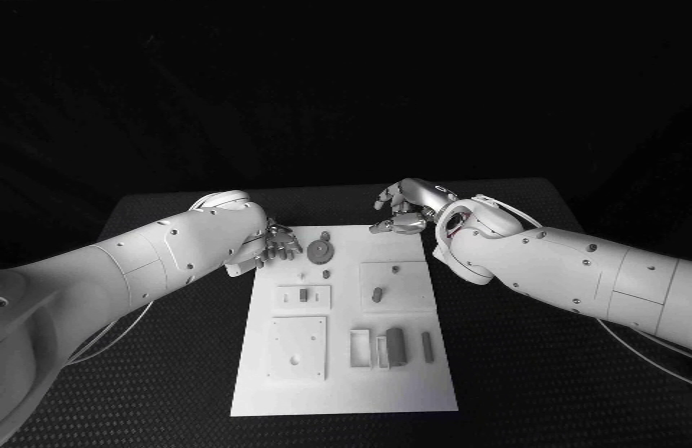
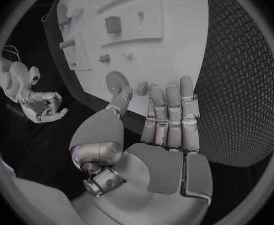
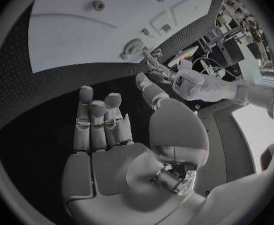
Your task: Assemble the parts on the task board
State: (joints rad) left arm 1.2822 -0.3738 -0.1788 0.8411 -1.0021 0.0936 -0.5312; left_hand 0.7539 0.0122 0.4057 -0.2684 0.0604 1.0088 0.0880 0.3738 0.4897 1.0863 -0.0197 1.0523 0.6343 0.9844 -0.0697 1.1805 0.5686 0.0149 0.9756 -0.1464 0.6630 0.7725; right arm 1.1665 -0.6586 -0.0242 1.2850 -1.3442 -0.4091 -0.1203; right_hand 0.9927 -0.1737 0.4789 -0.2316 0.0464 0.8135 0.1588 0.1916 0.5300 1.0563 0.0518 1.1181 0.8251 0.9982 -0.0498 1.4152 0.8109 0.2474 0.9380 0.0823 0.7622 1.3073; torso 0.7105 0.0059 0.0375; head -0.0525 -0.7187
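The left hand [image 1: 271,249] is at the far left corner of the task board [image 1: 346,388], and its fingers [image 2: 168,112] are held side by side, nearly straight, with the tips over the board's edge; it holds nothing. In the left wrist view the thumb is a little apart from the fingers and points toward a round disc part [image 2: 117,80] that lies on the board close to the fingertips. The right hand [image 1: 407,208] is above the black table [image 1: 173,208], just past the far right corner of the board, and it also holds nothing; its fingers [image 3: 96,115] are bent and apart from the thumb. The two white arms come in from both sides and leave the middle of the board uncovered. There, on the board, are a small peg [image 1: 376,293] standing in a square plate, a square plate [image 1: 297,347] with holes, and some upright blocks [image 1: 392,347] near the front edge.
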